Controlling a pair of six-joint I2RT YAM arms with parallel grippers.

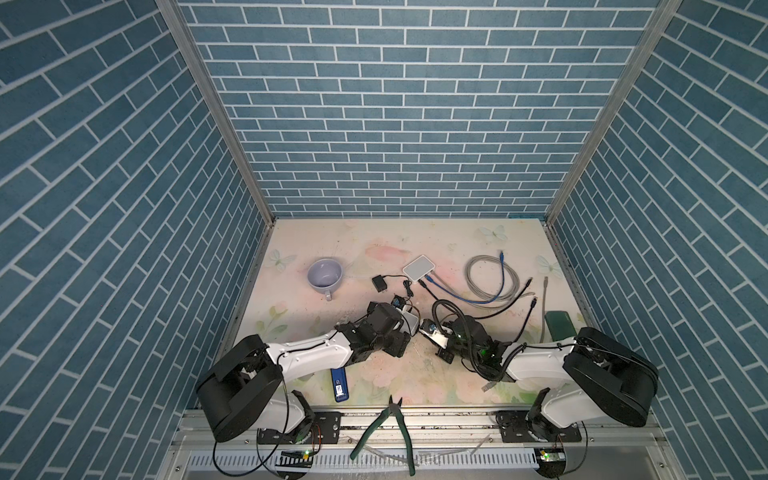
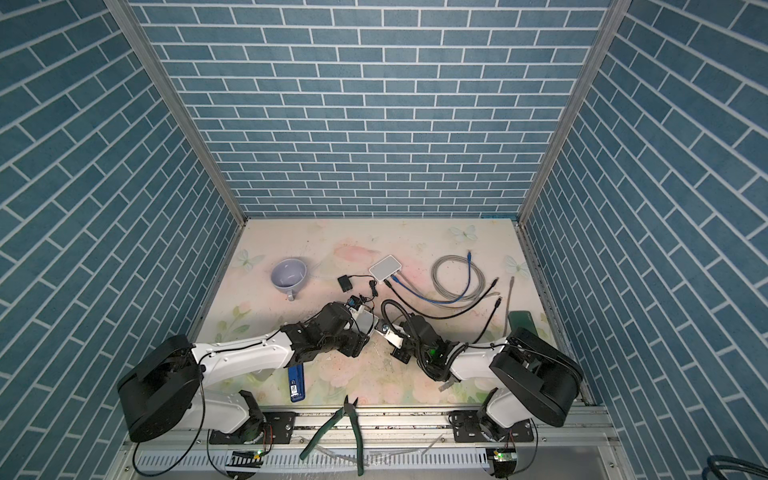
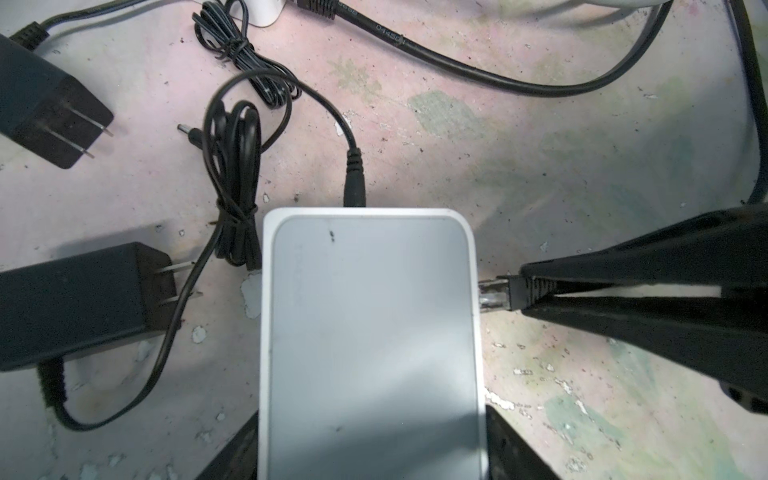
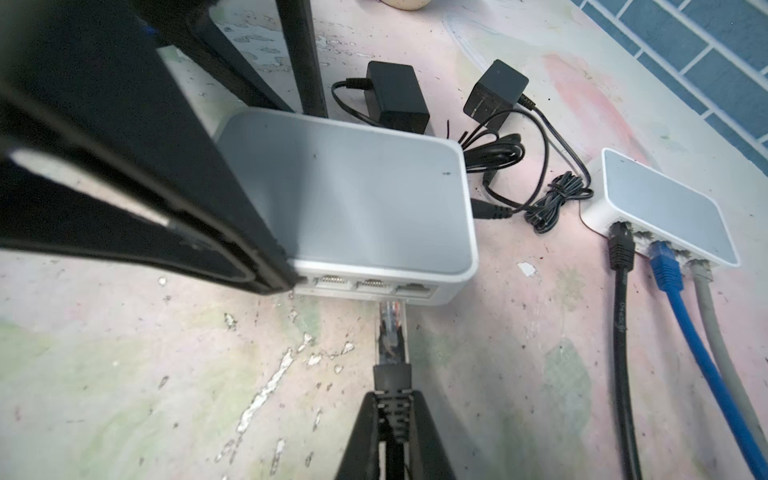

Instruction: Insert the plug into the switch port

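Left tool [image 3: 370, 415] gripping the switch [image 4: 345, 191] wide, its finger [image 4: 266, 266] hiding an end of the ports [image 4: 370, 286], right tool [image 4: 392, 399] pinching the plug [image 4: 390, 320] just before them, adapters [image 4: 399, 95], second switch [image 4: 660, 203] near, print on cable [image 3: 388, 35] unreadable

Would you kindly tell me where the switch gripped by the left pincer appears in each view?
Both top views: switch, central, nearer than the second switch.
Left wrist: mid-frame, plug at its side.
Right wrist: mid-frame, ports facing the plug.
Shared landmark: second switch, three cables attached.
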